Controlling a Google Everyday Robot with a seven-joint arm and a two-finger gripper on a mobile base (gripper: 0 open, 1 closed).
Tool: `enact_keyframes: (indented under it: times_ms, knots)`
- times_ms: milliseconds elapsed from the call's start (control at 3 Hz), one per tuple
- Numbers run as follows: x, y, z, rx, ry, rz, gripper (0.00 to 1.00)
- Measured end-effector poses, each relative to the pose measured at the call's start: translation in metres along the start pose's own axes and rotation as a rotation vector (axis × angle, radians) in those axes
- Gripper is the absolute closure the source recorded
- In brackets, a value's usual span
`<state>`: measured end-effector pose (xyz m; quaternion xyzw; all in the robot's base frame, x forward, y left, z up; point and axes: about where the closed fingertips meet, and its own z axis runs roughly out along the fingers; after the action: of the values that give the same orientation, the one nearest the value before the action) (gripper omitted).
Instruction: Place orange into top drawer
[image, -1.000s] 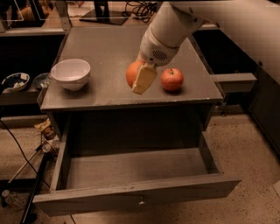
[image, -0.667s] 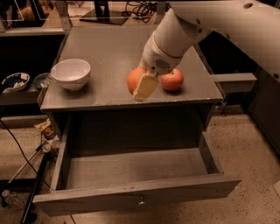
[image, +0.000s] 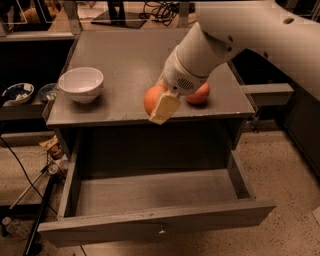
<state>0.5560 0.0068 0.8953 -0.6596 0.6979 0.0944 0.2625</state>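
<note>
The claw (image: 158, 103) hangs at the front edge of the grey worktop (image: 125, 55), at the end of the white arm (image: 240, 35) that reaches down from the upper right. It is clenched on the orange (image: 151, 98): one cream finger (image: 164, 108) lies across the fruit's front right side, and the other is hidden behind it. The orange sits just left of that finger, over the worktop's front lip; whether it touches the surface cannot be told. Just right of the claw, partly behind the wrist, a red-orange apple (image: 201, 94) rests on the worktop. Well to the claw's left stands a white bowl (image: 81, 84). Directly below the claw the top drawer (image: 155, 225) is pulled fully out, its small metal knob (image: 161, 230) on the front panel.
</note>
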Motion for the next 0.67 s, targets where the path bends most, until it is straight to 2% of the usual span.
enact_keyframes:
  times_ms: [333, 667]
  knots:
    - [0.005, 0.013, 0.002, -0.013, 0.007, 0.029, 1.0]
    - [0.013, 0.037, 0.003, -0.042, 0.026, 0.068, 1.0]
